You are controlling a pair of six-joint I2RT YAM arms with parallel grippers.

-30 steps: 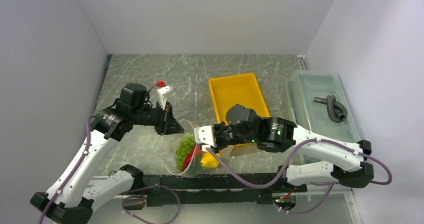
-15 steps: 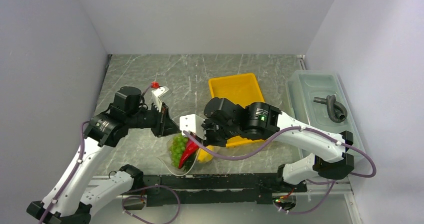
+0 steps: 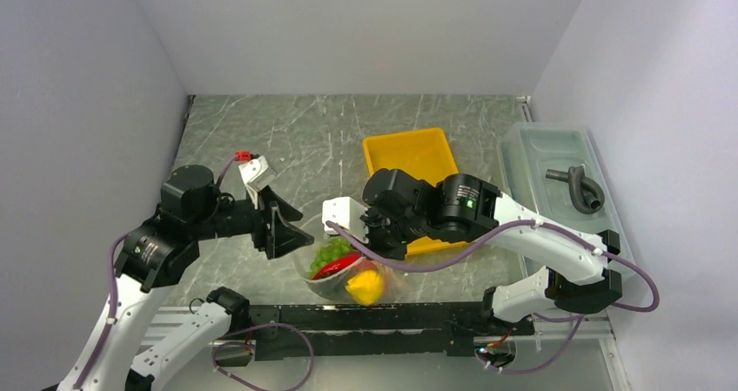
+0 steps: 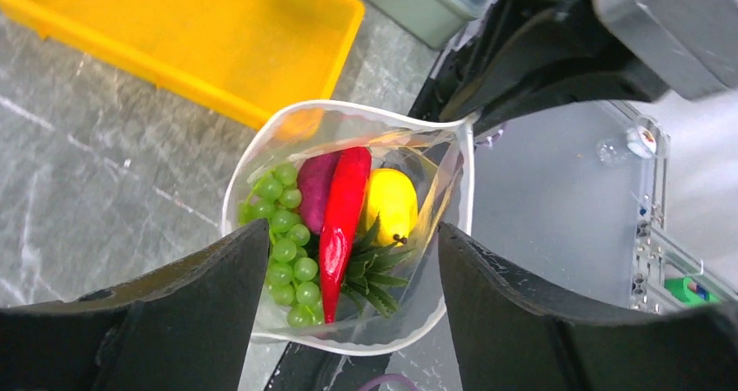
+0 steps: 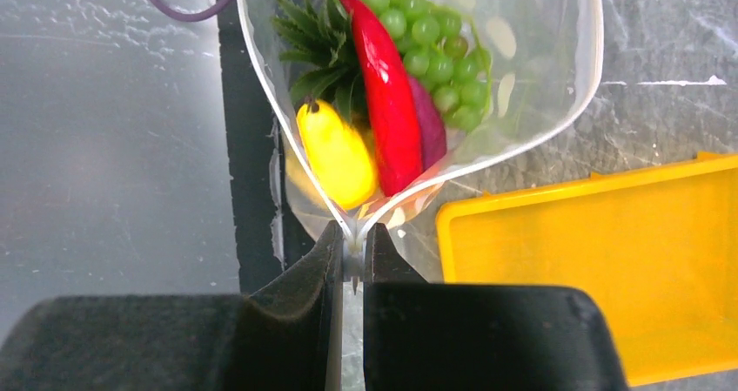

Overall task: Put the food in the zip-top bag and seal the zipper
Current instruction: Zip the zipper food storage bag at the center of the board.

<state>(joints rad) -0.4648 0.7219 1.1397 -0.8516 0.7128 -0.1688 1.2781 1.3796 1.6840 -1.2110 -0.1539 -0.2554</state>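
The zip-top bag [image 3: 324,273] hangs near the table's front edge with its mouth gaping. Inside it lie green grapes [image 4: 283,252], a red chilli [image 4: 344,212], a yellow pear [image 4: 390,201], a purple piece [image 4: 315,186] and pineapple leaves [image 4: 376,267]. The zipper [image 4: 348,106] runs as a pale strip round the open mouth. My right gripper [image 5: 352,252] is shut on one end of that strip, where the two sides meet. My left gripper [image 4: 352,228] stands open just left of the bag [image 3: 278,227], its fingers either side of the mouth and apart from it.
The yellow tray [image 3: 409,151] lies behind the bag, under the right arm. A translucent lidded bin [image 3: 557,191] with a grey hose piece [image 3: 579,186] on it stands at the right. A black rail [image 3: 392,317] runs along the near edge. Walls close in left and right.
My left gripper has opened, let go of the bag's edge and risen a little. The right gripper stays shut on the bag, whose mouth now gapes wide.
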